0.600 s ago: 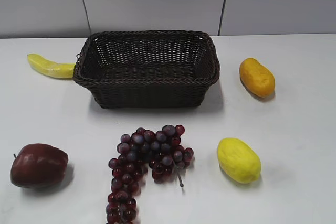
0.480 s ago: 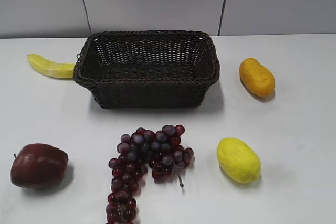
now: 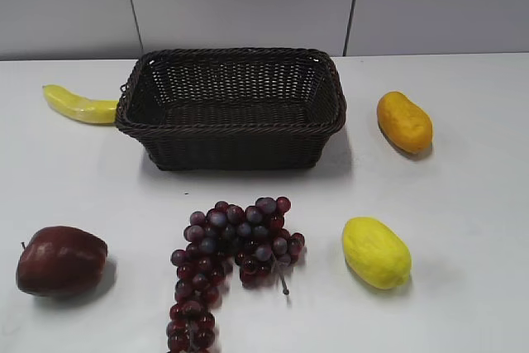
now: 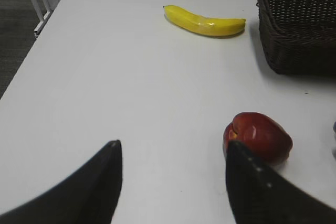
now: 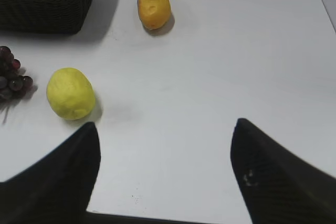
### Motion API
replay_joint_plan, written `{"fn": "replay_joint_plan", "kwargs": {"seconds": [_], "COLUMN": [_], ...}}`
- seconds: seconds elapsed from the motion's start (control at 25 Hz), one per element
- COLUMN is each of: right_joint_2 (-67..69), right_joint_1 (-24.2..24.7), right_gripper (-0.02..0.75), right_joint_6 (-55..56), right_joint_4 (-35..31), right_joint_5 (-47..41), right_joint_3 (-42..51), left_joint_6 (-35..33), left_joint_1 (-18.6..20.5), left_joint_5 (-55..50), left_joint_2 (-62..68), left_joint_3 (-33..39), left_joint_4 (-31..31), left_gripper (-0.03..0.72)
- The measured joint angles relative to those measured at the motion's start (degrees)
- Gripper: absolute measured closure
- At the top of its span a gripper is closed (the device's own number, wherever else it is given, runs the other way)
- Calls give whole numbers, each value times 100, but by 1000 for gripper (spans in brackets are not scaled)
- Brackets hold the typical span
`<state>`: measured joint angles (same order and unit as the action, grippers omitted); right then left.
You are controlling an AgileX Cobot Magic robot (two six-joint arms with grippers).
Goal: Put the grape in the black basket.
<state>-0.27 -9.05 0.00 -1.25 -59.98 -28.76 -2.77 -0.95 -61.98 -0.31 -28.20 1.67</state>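
The bunch of dark purple-red grapes (image 3: 227, 262) lies on the white table in front of the black woven basket (image 3: 231, 134), which looks empty. A few of the grapes (image 5: 11, 74) show at the left edge of the right wrist view. The basket also shows in the left wrist view (image 4: 299, 30) and the right wrist view (image 5: 44, 1). My left gripper (image 4: 172, 148) is open and empty over bare table, left of the dark red apple (image 4: 258, 136). My right gripper (image 5: 165, 127) is open and empty near the table's front edge. Neither gripper shows in the exterior view.
The dark red apple (image 3: 60, 260) lies at the front left. A yellow banana (image 3: 80, 106) lies left of the basket. An orange fruit (image 3: 404, 121) lies at the right and a yellow lemon-like fruit (image 3: 376, 251) lies right of the grapes.
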Motion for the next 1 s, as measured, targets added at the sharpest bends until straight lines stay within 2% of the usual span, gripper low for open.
{"fn": "replay_joint_plan", "kwargs": {"seconds": [1.0], "right_joint_2": [0], "right_joint_1": [0], "right_gripper": [153], "right_joint_6": [0], "right_joint_4": [0], "right_joint_5": [0], "right_joint_3": [0], "left_joint_6": [0], "left_joint_1": [0], "left_joint_5": [17], "left_joint_2": [0], "left_joint_3": [0], "left_joint_4": [0], "left_gripper": [120]}}
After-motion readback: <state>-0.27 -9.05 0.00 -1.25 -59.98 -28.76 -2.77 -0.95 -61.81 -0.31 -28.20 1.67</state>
